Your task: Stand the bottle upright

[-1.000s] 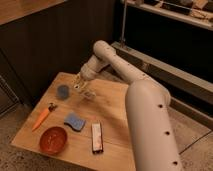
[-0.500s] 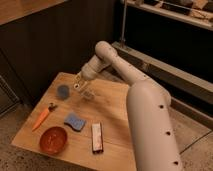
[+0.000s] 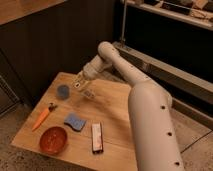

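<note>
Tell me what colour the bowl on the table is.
The bowl is reddish-orange, clearest in the camera view; the gripper shut beside the cup.

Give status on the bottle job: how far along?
Done: reach and grasp. The claw looks shut on the bottle, near the blue-grey cup. In hand: the bottle looks tilted, low over the wooden table. Left: set it upright, then release.
</note>
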`<state>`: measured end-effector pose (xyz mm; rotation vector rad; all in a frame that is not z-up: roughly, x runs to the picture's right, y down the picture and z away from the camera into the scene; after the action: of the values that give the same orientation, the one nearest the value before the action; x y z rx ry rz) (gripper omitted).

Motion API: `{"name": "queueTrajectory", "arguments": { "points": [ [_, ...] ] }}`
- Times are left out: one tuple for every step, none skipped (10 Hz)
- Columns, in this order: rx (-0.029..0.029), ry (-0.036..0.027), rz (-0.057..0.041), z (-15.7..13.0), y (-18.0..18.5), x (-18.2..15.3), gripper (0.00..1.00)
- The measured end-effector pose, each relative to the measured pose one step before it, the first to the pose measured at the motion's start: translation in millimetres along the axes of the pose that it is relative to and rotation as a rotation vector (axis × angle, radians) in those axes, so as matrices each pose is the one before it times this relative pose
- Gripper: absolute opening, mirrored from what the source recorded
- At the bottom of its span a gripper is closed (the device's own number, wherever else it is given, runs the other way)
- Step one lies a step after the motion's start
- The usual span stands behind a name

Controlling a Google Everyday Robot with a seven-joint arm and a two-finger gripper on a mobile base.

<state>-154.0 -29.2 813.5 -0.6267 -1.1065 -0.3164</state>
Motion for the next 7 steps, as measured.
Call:
{"name": "queueTrajectory", "arguments": {
  "points": [
    [0.01002,-0.00696,0.00194,-1.56,-1.58,-0.38,0.32],
    [0.01338,-0.00858,0.00296,-2.13,-1.73,-0.10,0.32],
    [0.01238,-0.00745,0.00570,-2.05,-0.18,1.33,0.32],
    [0.00806,-0.00464,0.00841,-1.36,1.10,2.12,0.32],
    [0.00824,-0.00502,0.00878,-0.80,1.26,2.51,0.32],
    [0.01068,-0.00774,0.00772,-0.95,0.75,1.83,0.32],
    [0.00998,-0.00710,0.00535,-0.77,0.29,1.36,0.32]
  ]
}}
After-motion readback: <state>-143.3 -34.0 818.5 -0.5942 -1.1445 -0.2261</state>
